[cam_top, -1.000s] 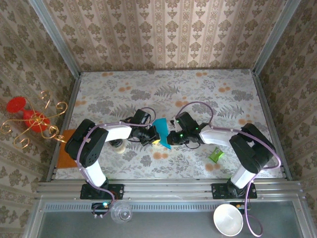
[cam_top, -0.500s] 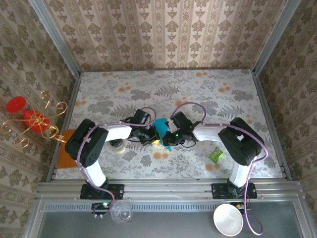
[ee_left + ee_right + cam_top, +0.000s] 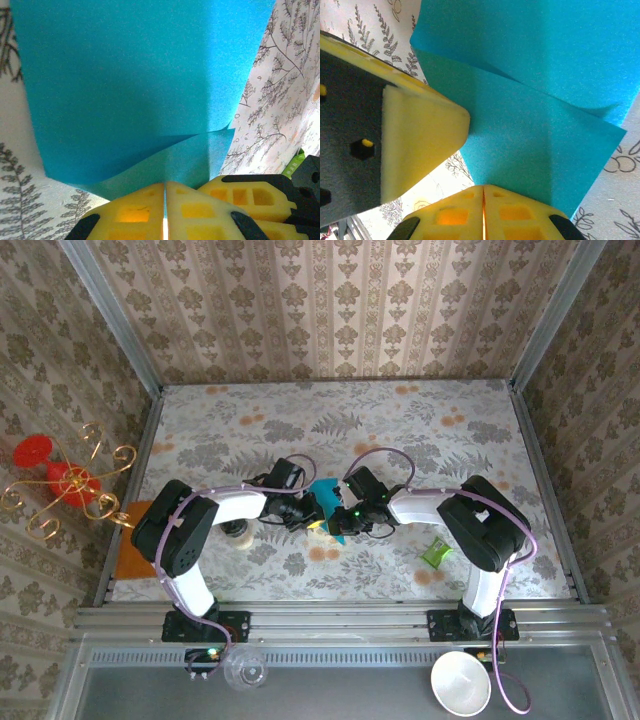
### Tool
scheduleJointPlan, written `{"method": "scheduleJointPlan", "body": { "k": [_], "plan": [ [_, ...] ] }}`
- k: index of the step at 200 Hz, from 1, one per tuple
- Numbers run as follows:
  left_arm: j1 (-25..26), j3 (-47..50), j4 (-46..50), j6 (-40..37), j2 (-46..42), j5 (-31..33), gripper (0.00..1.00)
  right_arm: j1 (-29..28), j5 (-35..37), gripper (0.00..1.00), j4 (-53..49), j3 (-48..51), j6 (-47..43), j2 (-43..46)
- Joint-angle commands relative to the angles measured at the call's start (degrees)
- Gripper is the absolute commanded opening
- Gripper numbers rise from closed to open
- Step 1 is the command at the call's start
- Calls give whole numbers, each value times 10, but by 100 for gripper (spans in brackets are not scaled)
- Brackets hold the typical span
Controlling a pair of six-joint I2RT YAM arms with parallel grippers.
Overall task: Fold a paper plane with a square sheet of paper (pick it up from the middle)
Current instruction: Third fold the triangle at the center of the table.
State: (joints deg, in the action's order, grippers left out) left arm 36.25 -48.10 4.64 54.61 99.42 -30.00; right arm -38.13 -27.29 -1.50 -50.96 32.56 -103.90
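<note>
Right arm drawn in closer to the left one, right gripper (image 3: 483, 189) clamped tight on an edge of the square sheet of paper (image 3: 545, 75), left gripper (image 3: 165, 186) likewise pinching it, sheet bowed just ahead of both fingertips.

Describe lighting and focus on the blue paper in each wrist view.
Left wrist: the square sheet of paper is sharp, shaded on the left, brighter at right. Right wrist: its lower flap is dimmer and greener than the upper part.
</note>
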Motion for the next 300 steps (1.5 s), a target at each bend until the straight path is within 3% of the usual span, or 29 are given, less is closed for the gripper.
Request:
{"method": "scheduleJointPlan", "body": {
  "k": [1, 87, 163, 214, 300],
  "plan": [
    [-7, -6, 21, -12, 14, 10, 11, -3, -3, 11, -23, -8, -14, -19],
    [-16, 23, 45, -13, 32, 39, 8, -4, -9, 10, -54, 26, -19, 3],
    [-22, 16, 48, -23, 31, 28, 8, -2, -4, 10, -83, 125, -13, 90],
    [-19, -8, 49, -45, 29, 13, 8, 0, 51, 12, -34, 118, -12, 218],
    [-14, -30, 53, -63, 39, 0, 8, -6, 49, 7, -11, 20, -4, 56]
  ]
}}
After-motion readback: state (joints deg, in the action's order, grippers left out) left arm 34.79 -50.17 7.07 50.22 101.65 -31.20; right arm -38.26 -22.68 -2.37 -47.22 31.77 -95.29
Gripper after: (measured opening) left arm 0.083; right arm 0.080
